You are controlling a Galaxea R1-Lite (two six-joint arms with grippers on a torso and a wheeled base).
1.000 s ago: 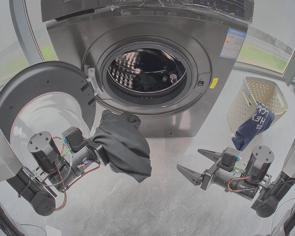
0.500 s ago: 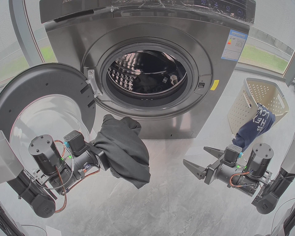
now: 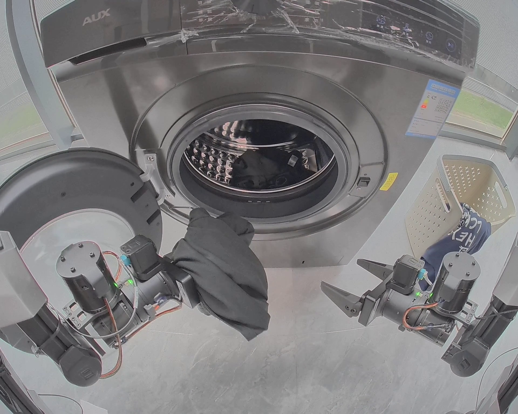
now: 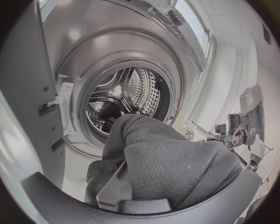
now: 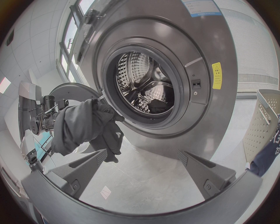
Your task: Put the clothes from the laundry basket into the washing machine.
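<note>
Head view, left: left gripper clenched on a dark grey knit garment, just below the washing machine mouth.
Head view, right: right gripper spread, empty; perforated beige laundry basket beside the machine, navy garment draped over its rim.
Left wrist view: coarse weave bunched; dimpled steel drum beyond.
Right wrist view: wedge fingers apart; round door open.

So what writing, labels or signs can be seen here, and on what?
Grey steel washing machine, top left: a maker's logo.
Blue-and-white label on its front: too small to read.
Yellow sticker beside the door opening: too small.
Navy garment in the beige perforated laundry basket: white letters, folded, partly hidden.
</note>
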